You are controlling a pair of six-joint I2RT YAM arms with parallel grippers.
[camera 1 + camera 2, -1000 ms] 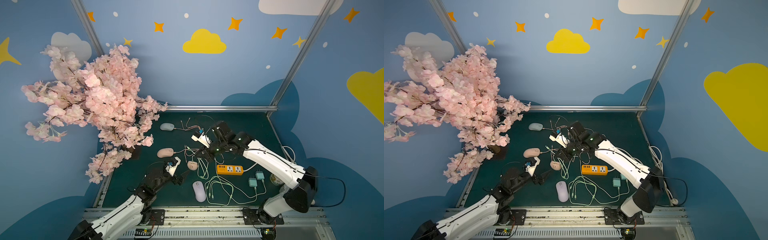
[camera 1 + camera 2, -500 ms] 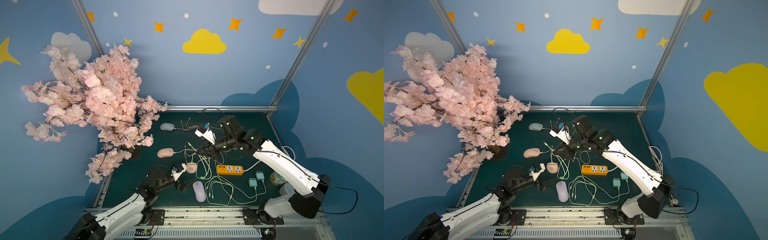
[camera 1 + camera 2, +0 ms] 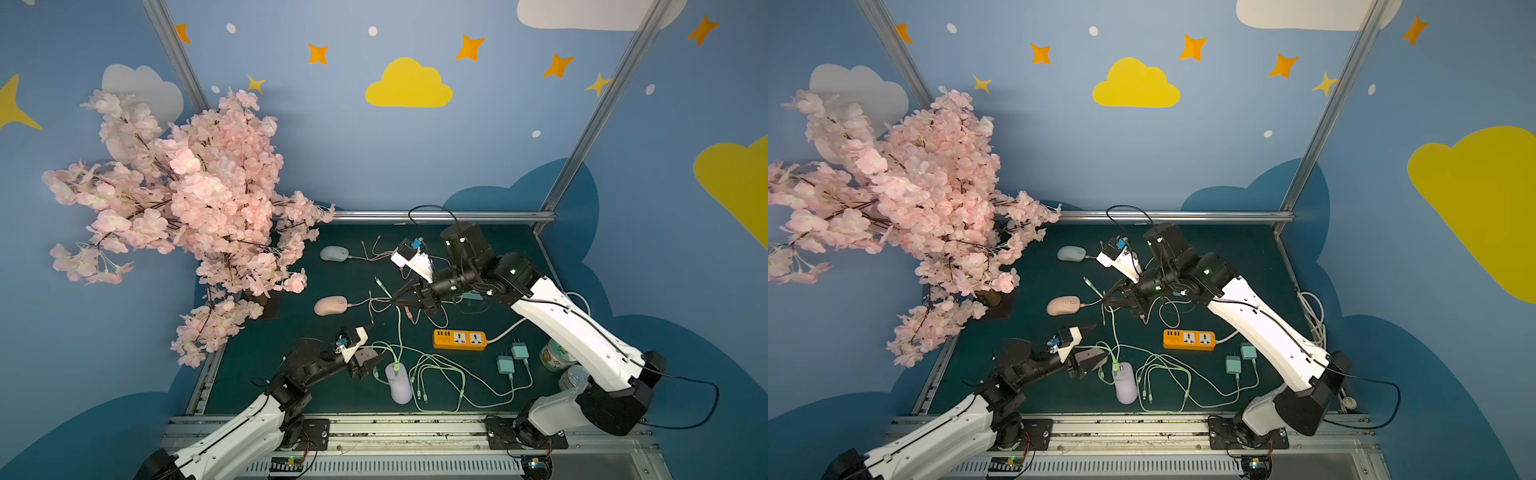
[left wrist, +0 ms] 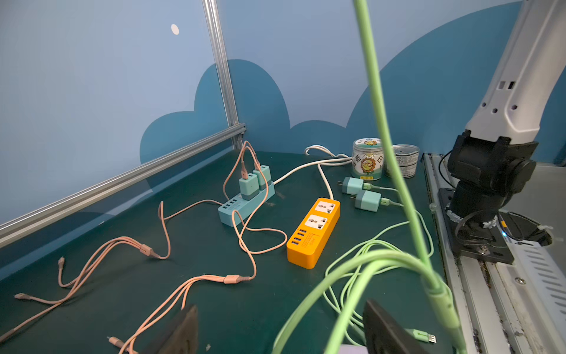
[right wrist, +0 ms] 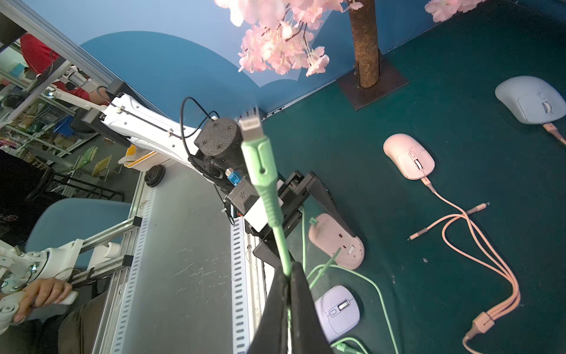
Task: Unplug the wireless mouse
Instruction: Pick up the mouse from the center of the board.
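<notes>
- Judged nearly done: the jaws of the right arm [image 3: 561, 316] are clenched on the green cord [image 5: 280, 242]. Its plug [image 5: 251, 125] sticks up bare in the middle of the right wrist view, in no mouse.
- The pale pink mouse [image 5: 337, 240], which I take as the task's one, lies tipped on its side just below centre of that view, belly showing. It sits between the spread jaws of the left arm [image 3: 249, 419]; whether they press it I cannot tell.
- A small green plug [image 5: 312, 220] sits right at that mouse's end; in or out, I cannot tell.
- Left to do, as I judge: settle the mouse and let the cord go.
- A pink mouse [image 5: 409, 156] and a grey-blue mouse [image 5: 531, 98], upper right, have pink cords in them. A lilac mouse [image 5: 337, 309] lies lower centre.
- The dark green counter [image 3: 249, 361] is strewn with cords and carries an orange power strip [image 3: 459, 339] and two loose chargers [image 3: 505, 365].
- The walls are blue with yellow clouds and orange stars; a blossom tree [image 3: 187, 199] fills the left.
</notes>
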